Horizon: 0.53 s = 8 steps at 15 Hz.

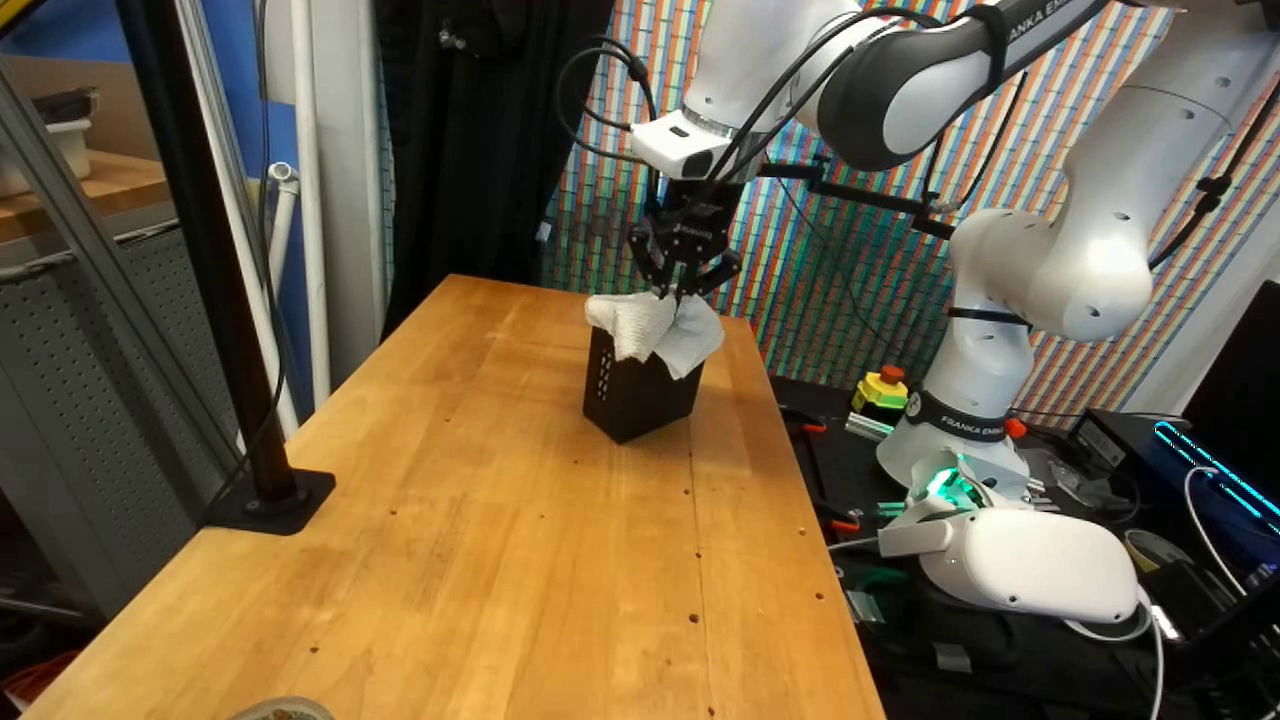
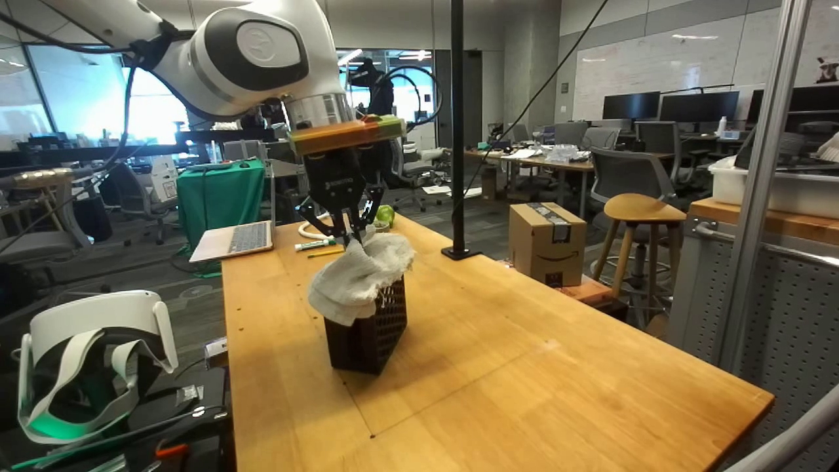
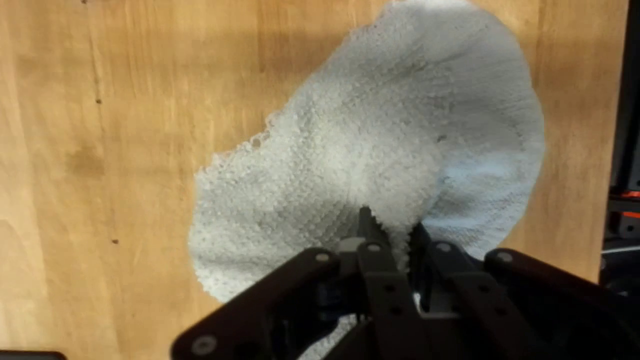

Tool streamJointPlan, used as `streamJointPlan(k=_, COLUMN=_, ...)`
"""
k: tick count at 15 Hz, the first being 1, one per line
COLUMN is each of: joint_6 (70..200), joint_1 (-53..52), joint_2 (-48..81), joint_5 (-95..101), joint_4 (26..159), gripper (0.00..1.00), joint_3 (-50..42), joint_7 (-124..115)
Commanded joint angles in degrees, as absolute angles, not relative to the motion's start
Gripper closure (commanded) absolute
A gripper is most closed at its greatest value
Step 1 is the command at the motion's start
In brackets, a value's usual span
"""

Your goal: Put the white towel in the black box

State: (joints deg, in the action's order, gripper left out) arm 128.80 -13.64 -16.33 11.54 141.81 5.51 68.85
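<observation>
The off-white towel (image 1: 632, 322) drapes over the top of the black box (image 1: 640, 400) in both exterior views, its edges hanging outside the rim. Perforated sides of the box (image 2: 359, 347) show below the cloth, and it stands upright on the table. My gripper (image 2: 354, 237) points down above the box, shut on a bunched fold near the towel's middle. In the wrist view a ridge of the towel (image 3: 370, 145) runs between the two fingers of the gripper (image 3: 392, 220). The towel covers the box's opening, and the box is hidden in the wrist view.
The box stands on a wooden table (image 1: 520, 520), near the edge on the robot's side. A black pole (image 1: 255, 400) rises from a base on the opposite edge. A laptop (image 2: 239, 241) and a marker (image 2: 314, 245) lie at one end. A white headset (image 1: 1040, 562) sits beside the table.
</observation>
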Motion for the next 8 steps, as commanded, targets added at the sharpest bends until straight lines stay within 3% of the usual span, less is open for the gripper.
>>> streamJointPlan(k=1, joint_6=124.0, joint_1=-15.5, joint_2=-16.2, joint_5=7.4, joint_4=141.4, gripper=0.90, joint_3=5.3, joint_7=76.5)
streamJointPlan(k=8, joint_6=120.1, joint_1=-14.8, joint_2=-13.0, joint_5=8.9, joint_4=140.0, gripper=0.90, joint_3=7.0, joint_7=76.3)
